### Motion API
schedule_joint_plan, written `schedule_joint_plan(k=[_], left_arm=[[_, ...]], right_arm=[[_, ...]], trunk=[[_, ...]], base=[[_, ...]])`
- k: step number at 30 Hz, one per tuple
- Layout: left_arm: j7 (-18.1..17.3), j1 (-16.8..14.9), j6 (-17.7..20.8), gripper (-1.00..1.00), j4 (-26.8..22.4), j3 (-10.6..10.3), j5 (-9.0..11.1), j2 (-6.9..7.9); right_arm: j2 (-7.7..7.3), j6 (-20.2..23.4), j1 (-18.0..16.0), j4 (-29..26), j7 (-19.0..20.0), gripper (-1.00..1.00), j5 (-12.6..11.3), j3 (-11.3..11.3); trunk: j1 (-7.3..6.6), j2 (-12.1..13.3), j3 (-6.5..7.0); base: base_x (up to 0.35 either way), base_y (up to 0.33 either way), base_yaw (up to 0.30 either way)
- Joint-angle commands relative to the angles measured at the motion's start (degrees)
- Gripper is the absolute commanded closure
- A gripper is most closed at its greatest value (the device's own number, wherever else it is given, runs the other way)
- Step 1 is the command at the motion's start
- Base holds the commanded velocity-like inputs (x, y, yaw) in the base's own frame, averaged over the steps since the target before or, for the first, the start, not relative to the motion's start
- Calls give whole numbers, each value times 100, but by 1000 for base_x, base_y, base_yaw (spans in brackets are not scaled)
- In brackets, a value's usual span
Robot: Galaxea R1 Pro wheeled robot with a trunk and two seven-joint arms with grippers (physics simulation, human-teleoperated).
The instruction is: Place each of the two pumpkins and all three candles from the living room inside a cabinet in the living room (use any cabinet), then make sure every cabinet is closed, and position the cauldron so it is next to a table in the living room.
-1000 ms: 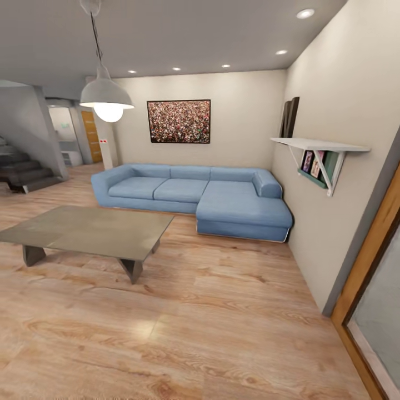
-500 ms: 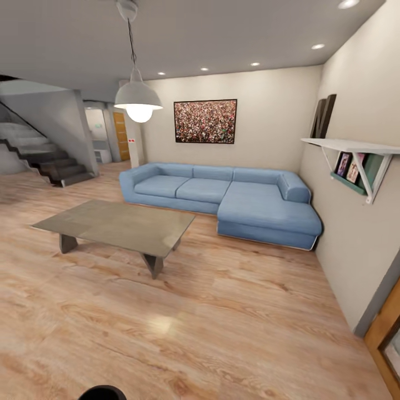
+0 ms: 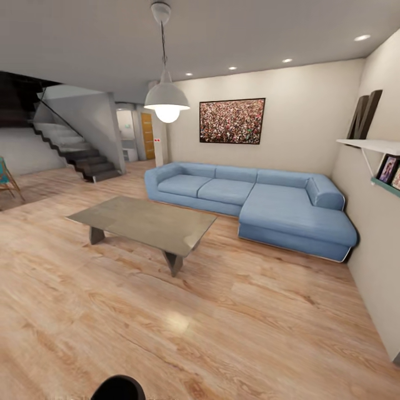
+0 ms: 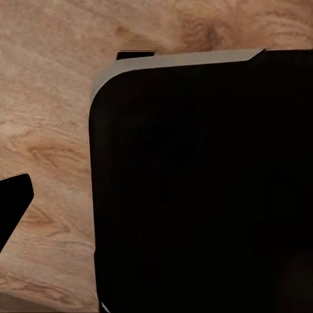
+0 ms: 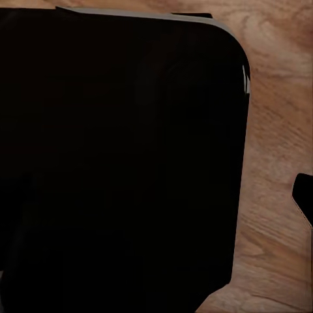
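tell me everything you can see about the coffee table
The coffee table is low and rectangular, with a thin flat top in a dull grey-brown, slightly glossy finish. Two dark angular wedge legs show beneath, one near its left end and one near its front right corner. It stands level on the light wood plank floor, in front of the blue corner sofa with a gap between them, and roughly below the white pendant lamp. Nothing is seen on its top.

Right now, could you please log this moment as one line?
phase: in transit | view: coffee table, blue sofa, stairs | task items: unseen | grippers: partly seen
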Motion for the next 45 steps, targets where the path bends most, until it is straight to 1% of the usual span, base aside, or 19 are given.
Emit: schedule_joint_plan(k=[1, 9, 13, 17, 23, 41, 43, 45], left_arm=[[-2, 2, -10, -100, -8, -1, -3, 0], [-2, 1, -13, -100, -8, -1, -3, -1], [-2, 2, -13, -100, -8, -1, -3, -1], [-2, 2, -13, -100, -8, -1, -11, -1], [-2, 2, -13, -100, -8, 4, -12, -15], [-2, 2, -21, -100, -8, 8, -3, -27], [-1, 2, -26, -100, -8, 11, 2, -21], [12, 2, -29, -100, -11, 3, -3, 19]], right_arm=[[0, -20, -1, 4, -4, -100, 3, 0], [0, -20, 0, 1, -4, -100, 3, 0], [0, -46, -1, 1, -4, -100, 3, 0], [16, -211, -2, 8, -11, -100, 9, 0], [29, -246, 0, 9, -13, -100, 12, 0], [31, -258, -1, 9, -13, -100, 12, 0], [29, -258, -2, 9, -13, -100, 7, 0], [28, -260, -1, 9, -13, -100, 5, 0]], trunk=[[0, -2, -4], [0, -2, -4], [0, -2, -4], [0, -2, -4], [0, -2, -4], [0, -2, -4], [0, -2, -4], [0, -2, -4]], base=[[0, 0, 275], [22, 0, 275], [215, 0, 278], [302, -5, 283], [179, -93, 284], [-68, -11, 285], [-3, 0, 285], [-1, 0, 285]])
